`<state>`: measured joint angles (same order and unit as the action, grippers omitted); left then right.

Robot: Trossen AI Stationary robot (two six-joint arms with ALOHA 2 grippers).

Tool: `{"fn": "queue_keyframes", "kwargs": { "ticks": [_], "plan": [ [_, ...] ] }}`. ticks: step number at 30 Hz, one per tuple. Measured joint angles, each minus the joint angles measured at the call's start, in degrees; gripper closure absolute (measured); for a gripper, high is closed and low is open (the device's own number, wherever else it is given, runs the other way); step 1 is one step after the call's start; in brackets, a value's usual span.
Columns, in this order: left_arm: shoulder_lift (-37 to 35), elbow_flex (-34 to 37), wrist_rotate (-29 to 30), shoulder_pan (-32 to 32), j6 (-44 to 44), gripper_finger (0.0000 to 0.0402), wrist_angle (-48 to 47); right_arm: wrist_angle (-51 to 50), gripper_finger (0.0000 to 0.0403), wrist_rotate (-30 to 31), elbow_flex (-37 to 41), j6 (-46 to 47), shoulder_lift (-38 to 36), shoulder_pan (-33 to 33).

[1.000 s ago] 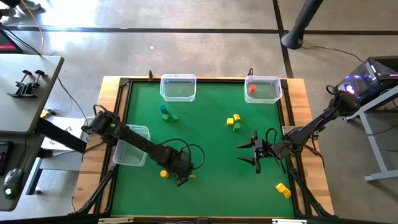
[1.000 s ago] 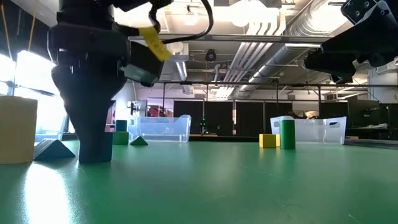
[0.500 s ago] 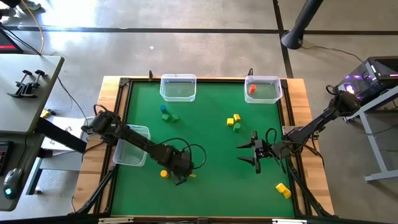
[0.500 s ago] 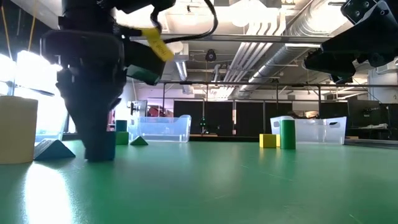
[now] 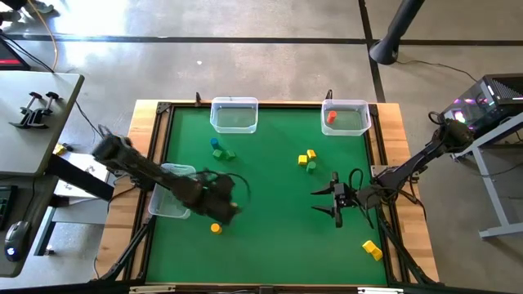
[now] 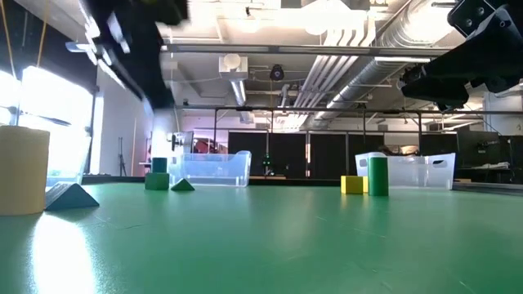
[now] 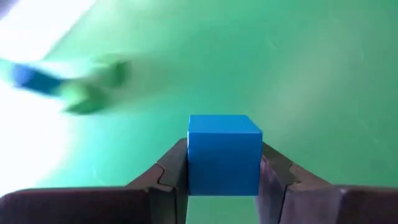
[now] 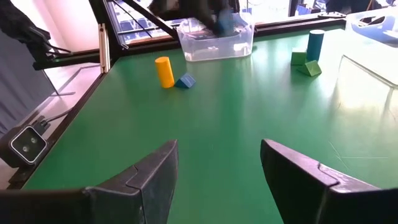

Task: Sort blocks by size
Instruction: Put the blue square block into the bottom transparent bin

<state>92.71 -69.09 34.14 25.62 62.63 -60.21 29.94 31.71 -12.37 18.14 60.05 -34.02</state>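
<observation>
Green felt covers the wood-framed table (image 5: 270, 245), above which the left gripper (image 7: 224, 186) hangs near the left edge, its two dark fingers clamped on a small blue cube (image 7: 224, 154). Just beside it lie a yellow cylinder (image 5: 216, 229) and a clear plastic bin (image 5: 173, 192). Farther back, a blue and green cluster of blocks (image 5: 221, 149) sits near a second clear bin (image 5: 234, 115). On the right side, the right gripper (image 8: 217, 168) hovers with fingers spread wide, gripping nothing, near yellow and green blocks (image 5: 307, 158).
</observation>
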Motion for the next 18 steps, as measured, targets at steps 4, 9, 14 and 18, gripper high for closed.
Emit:
{"fn": "queue_keyframes", "kwargs": {
  "ticks": [4,9,14,18],
  "plan": [
    [-7.0,0.0,-0.9,2.1,12.8,0.03,-14.0,0.6,0.0179,0.1,0.0,0.0,0.0,0.0],
    [-11.0,0.1,-14.6,3.7,23.3,0.03,-30.7,1.0,0.0179,0.2,0.0,0.0,0.0,0.0],
    [-14.9,6.2,-26.9,3.9,18.8,0.03,-21.6,1.2,0.0179,0.2,0.0,-0.1,0.0,0.0],
    [-15.0,13.3,-34.5,3.3,19.6,0.03,-23.4,1.1,0.0179,0.2,0.0,-0.2,0.0,0.0]
  ]
}}
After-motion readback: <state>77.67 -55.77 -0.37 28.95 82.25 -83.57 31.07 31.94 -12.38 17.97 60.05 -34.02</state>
